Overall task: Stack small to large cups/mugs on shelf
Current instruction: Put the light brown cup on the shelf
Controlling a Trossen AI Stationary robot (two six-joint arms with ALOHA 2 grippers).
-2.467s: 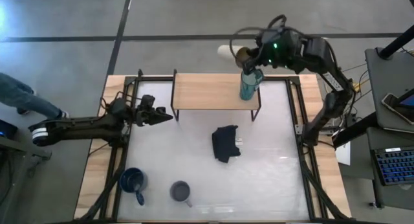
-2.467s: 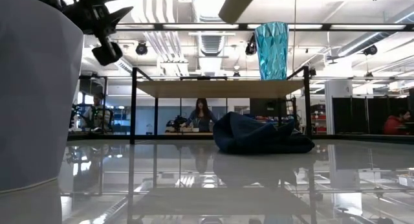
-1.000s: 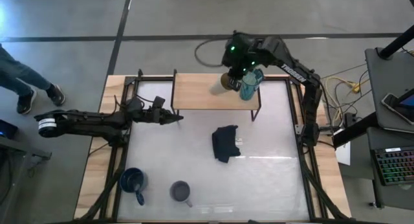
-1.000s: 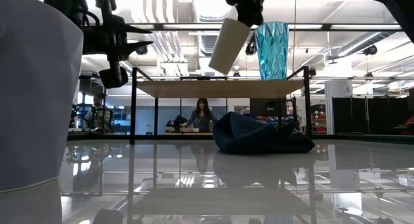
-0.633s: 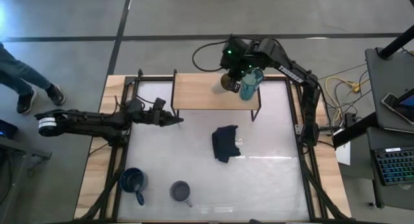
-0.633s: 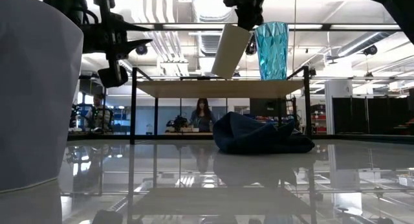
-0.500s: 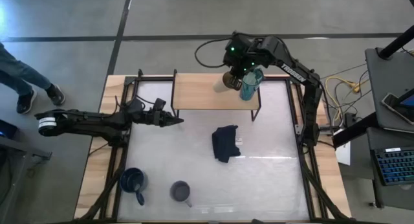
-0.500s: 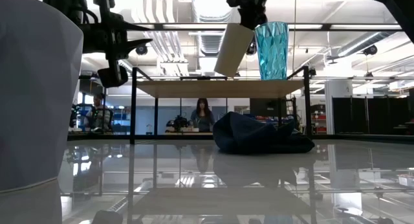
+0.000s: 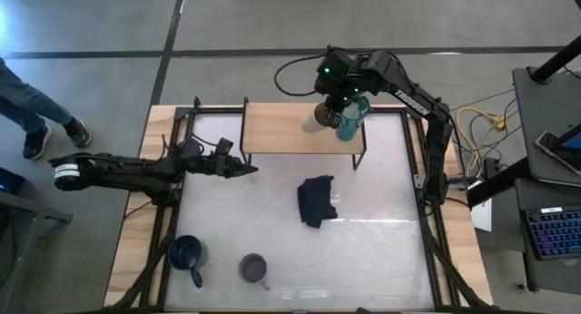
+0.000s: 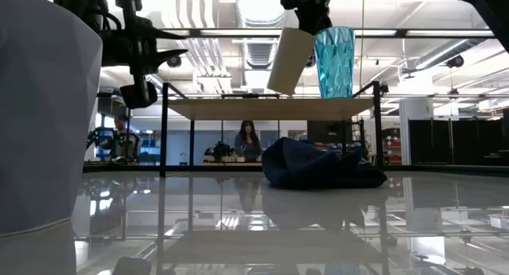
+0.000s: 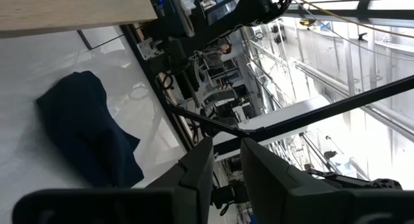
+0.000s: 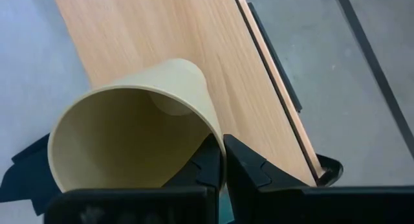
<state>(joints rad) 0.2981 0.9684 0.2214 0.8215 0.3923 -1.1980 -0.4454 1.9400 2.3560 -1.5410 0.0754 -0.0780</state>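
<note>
**Beige cup tips toward upright beside the teal mug**

While the tabletop (image 9: 381,232) sits quiet, all the action is up on the shelf (image 9: 281,128). The right end effector (image 12: 223,160), pinched shut on the rim of the beige cup (image 10: 289,62), has swung in from beyond the shelf and now hovers just left of the teal mug (image 10: 334,62), cup tilted, base nearly on the board. Set-down looks close. The left end effector (image 9: 243,168), narrowly parted and empty, waits off the shelf's left end. Blue mug (image 9: 186,254) and grey mug (image 9: 252,269) sit far from the shelf.

Matt beige cup (image 12: 139,117), light-wood shelf board (image 9: 281,128) with visible grain, faceted translucent teal mug (image 10: 334,62), glossy white desk (image 10: 318,219).
</note>
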